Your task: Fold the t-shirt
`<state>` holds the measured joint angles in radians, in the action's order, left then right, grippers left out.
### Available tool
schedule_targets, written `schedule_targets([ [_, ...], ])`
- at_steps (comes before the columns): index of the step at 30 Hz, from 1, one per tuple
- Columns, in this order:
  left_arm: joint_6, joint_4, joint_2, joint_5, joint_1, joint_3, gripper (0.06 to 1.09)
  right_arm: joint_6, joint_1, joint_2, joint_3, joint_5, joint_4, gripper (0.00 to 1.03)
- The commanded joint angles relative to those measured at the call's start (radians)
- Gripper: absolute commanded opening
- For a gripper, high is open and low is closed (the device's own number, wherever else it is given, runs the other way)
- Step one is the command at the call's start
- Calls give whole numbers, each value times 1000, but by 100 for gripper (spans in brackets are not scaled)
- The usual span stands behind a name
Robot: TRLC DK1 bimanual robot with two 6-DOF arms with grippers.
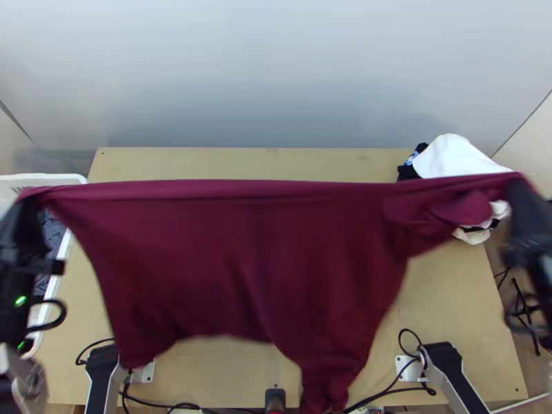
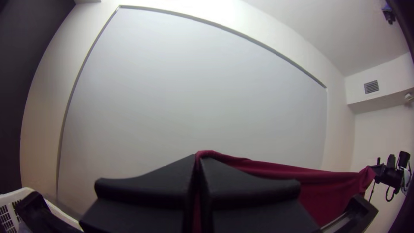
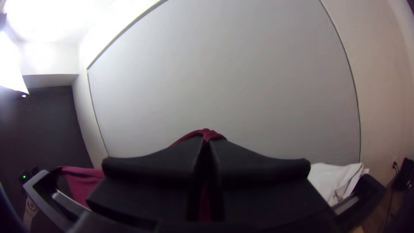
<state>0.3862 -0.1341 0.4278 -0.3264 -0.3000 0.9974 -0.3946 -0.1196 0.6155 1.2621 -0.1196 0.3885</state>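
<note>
Nearest me, at the table's close edge, stand the base of the left arm [image 1: 103, 366] and the base of the right arm [image 1: 448, 369], with black cables [image 1: 172, 406] running between them. Over that edge dangles the lowest bit of the t-shirt [image 1: 241, 255], a bunched tail on the right-hand side; a shorter corner droops near the left base. It's a plain deep maroon, strung up above the table between the two grippers, its body hanging in soft, loose folds. I can't tell whether its lower parts touch the wood.

The upper edge is pulled almost straight across, with a crumpled flap towards the right end. The left gripper [image 1: 33, 196] has its jaws pinched together on one end of that edge; the right gripper [image 1: 519, 183] is clamped just as tightly on the other.

Beneath lies the light wooden table [image 1: 455, 303]. A white basket [image 1: 52, 179] with greyish-blue cloth [image 1: 52, 234] inside stands by its left side. A heap of white and dark cloth [image 1: 452, 157] sits at the far right corner, and behind everything rises a pale grey wall panel [image 1: 276, 83].
</note>
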Motion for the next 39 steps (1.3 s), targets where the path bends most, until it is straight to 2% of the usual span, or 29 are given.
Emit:
schedule_targets([
  [1, -50, 225, 42, -10, 18, -301, 10, 14, -22, 81, -300, 1, -183, 3],
  [7, -107, 401, 249, 72, 96, -414, 10, -36, -54, 332, -425, 3, -346, 3],
  [12, -190, 499, 491, 155, 190, -388, 10, -7, -57, 583, -372, 38, -468, 3],
  [16, -262, 571, 723, 162, 223, -289, 10, 57, -37, 833, -207, 55, -510, 3],
  [19, -299, 576, 931, 184, 236, -144, 10, 63, -23, 1020, -43, 67, -516, 3],
  [25, -291, 582, 1290, 190, 234, 168, 10, 65, -20, 1291, 227, 101, -507, 3],
  [31, -265, 556, 1488, 216, 242, 402, 10, 71, -22, 1463, 427, 109, -470, 3],
  [36, -271, 548, 1625, 247, 240, 534, 10, 177, -12, 1635, 669, 127, -389, 3],
  [39, -274, 548, 1658, 254, 242, 555, 10, 189, 3, 1722, 795, 141, -346, 3],
])
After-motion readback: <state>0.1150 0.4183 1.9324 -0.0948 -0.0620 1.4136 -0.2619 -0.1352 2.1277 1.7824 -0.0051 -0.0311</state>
